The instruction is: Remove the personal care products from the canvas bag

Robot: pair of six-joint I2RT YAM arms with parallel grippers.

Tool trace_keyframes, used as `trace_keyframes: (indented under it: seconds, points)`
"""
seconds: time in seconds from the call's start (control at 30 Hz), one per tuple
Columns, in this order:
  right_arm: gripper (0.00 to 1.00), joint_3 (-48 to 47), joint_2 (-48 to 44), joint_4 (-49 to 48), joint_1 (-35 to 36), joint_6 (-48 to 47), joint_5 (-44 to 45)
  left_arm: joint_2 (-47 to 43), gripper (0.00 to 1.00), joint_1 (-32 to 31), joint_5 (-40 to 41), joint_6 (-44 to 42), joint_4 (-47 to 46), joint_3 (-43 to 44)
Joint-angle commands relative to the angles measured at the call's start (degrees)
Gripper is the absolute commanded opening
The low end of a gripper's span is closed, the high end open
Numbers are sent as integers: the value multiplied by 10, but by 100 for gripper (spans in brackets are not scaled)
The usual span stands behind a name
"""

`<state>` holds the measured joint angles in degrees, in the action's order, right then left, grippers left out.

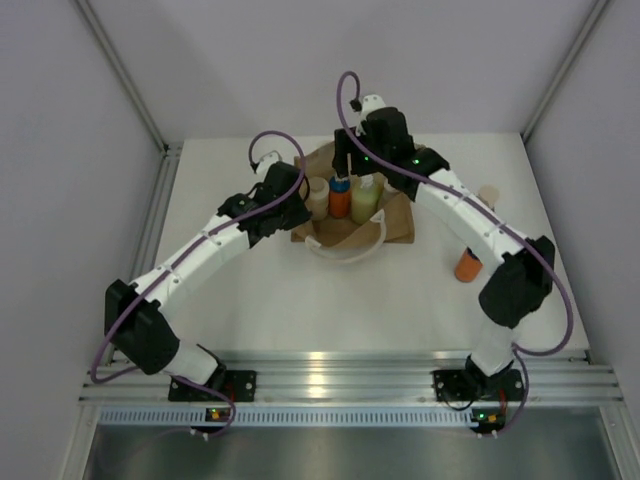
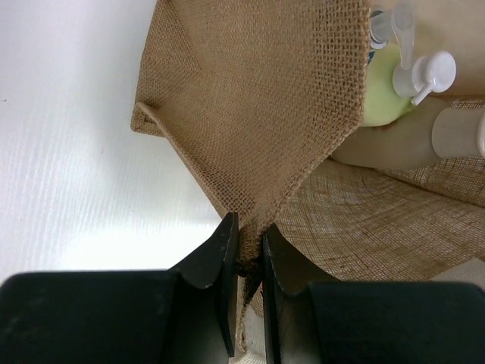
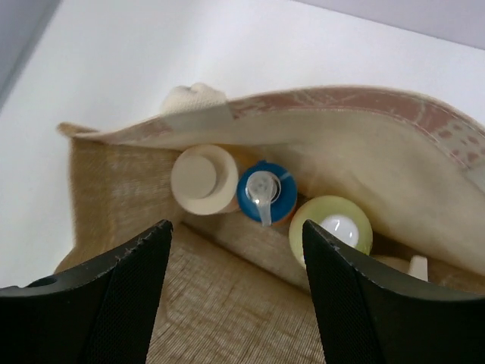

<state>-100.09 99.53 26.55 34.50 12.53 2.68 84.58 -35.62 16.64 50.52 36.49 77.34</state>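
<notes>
The canvas bag (image 1: 395, 218) lies open at the table's middle back. Four bottles stand in it in a row: a cream-capped tan one (image 1: 317, 197), an orange one with a blue cap (image 1: 340, 198), a yellow-green one (image 1: 365, 200) and a pale one. My left gripper (image 1: 291, 212) is shut on the bag's woven edge (image 2: 250, 182), its jaws pinching the cloth. My right gripper (image 1: 343, 163) hangs open over the bag's mouth. In the right wrist view the cream cap (image 3: 203, 180), blue cap (image 3: 267, 193) and yellow-green bottle (image 3: 331, 224) lie beyond its spread fingertips (image 3: 161, 231). The yellow-green pump bottle (image 2: 386, 95) also shows in the left wrist view.
An orange bottle (image 1: 467, 266) stands on the table to the right of the bag, beside the right arm. A tan bottle (image 1: 488, 194) shows partly behind that arm. The bag's white handle (image 1: 345, 252) loops toward the front. Walls close in the table's left, right and back.
</notes>
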Motion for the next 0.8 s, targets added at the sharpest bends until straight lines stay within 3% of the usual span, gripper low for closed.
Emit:
trace_keyframes:
  seconds: [0.0, 0.5, 0.63, 0.77]
  points:
    - [68, -88, 79, 41, 7, -33, 22, 1, 0, 0, -6, 18, 48, -17]
    - [63, -143, 206, 51, 1, -55, 38, 21, 0, 7, -25, 1, 47, -6]
    - [49, -143, 213, 49, -1, -62, 36, 22, 0, 10, -24, -7, 48, -3]
    - [45, -137, 215, 29, -1, -69, 29, 25, 0, 13, -29, -15, 48, -1]
